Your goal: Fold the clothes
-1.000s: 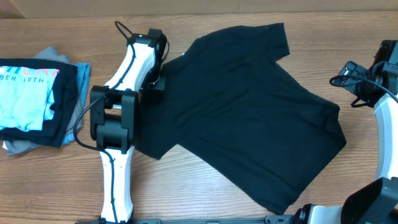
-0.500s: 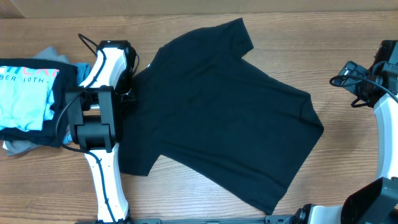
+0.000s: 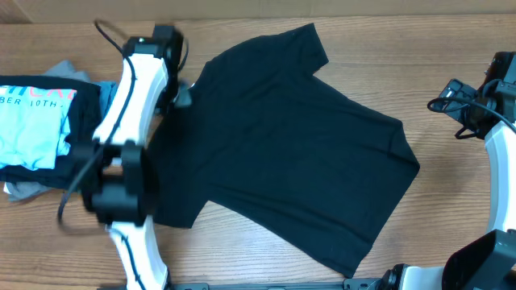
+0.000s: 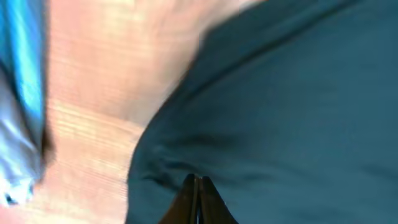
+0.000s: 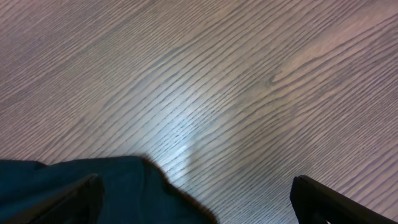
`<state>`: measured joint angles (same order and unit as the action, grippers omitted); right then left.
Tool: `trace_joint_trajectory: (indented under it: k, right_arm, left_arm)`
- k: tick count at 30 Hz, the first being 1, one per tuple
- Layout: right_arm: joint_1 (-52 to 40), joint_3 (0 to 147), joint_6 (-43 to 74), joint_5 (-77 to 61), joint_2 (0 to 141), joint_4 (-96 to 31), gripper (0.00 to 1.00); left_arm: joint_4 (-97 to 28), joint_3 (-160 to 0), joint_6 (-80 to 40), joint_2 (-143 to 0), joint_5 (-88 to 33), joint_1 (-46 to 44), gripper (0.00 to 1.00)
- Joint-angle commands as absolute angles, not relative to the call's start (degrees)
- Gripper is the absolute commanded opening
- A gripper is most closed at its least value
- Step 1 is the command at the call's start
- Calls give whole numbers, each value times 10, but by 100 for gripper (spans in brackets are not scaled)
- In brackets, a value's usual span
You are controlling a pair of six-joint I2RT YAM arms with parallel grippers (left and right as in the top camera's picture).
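A plain, soft black T-shirt point(image 3: 290, 153) lies spread flat and slanted across the middle of a light wooden table point(image 3: 451, 217), one sleeve toward the far edge and its hem toward the near right. The left gripper point(image 4: 198, 183) is at the shirt's upper left edge, fingers pressed together. It is raised clear of the cloth and holds nothing, probably moving to square the shirt for folding. The arm is blurred with motion. The right gripper point(image 5: 196, 190) hangs wide open and empty over bare wood just beyond the shirt's right edge, apparently waiting. At the far left sits a folded light blue T-shirt with dark lettering point(image 3: 32, 121), set aside.
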<state>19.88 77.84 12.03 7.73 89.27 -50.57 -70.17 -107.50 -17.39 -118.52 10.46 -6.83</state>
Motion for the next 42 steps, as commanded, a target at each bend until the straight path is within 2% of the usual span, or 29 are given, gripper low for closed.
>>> trace_joint_trajectory:
  k: [1, 7, 13, 14, 16, 18, 19, 38, 42]
  right_arm:
    - [200, 787, 126, 78, 888, -503, 100]
    - [200, 787, 126, 78, 888, -503, 100]
    - [200, 787, 126, 78, 888, -503, 100]
    - [200, 787, 126, 78, 888, -503, 100]
    - [200, 787, 126, 78, 888, -503, 100]
    - [200, 787, 126, 78, 888, -503, 100]
    - [200, 787, 126, 78, 888, -503, 100]
    - [200, 787, 126, 78, 888, -503, 100]
    - [200, 787, 126, 34, 888, -515, 100]
  left_arm:
    - [-650, -1091, -94, -1093, 50, -119, 4]
    - [-608, -1091, -32, -1086, 9, -174, 4]
    - [-670, -1090, -54, -1086, -44, -203, 4]
    - [-680, -1090, -54, -1086, -45, -203, 7]
    - [-699, -1090, -53, -1086, -33, -202, 20]
    - [-707, -1090, -53, -1086, -16, -199, 69]
    - [-709, -1090, -53, -1086, -7, -197, 100]
    - [-708, -1090, -53, -1086, -6, -195, 100]
    - [-708, -1090, -53, -1086, -7, -195, 100]
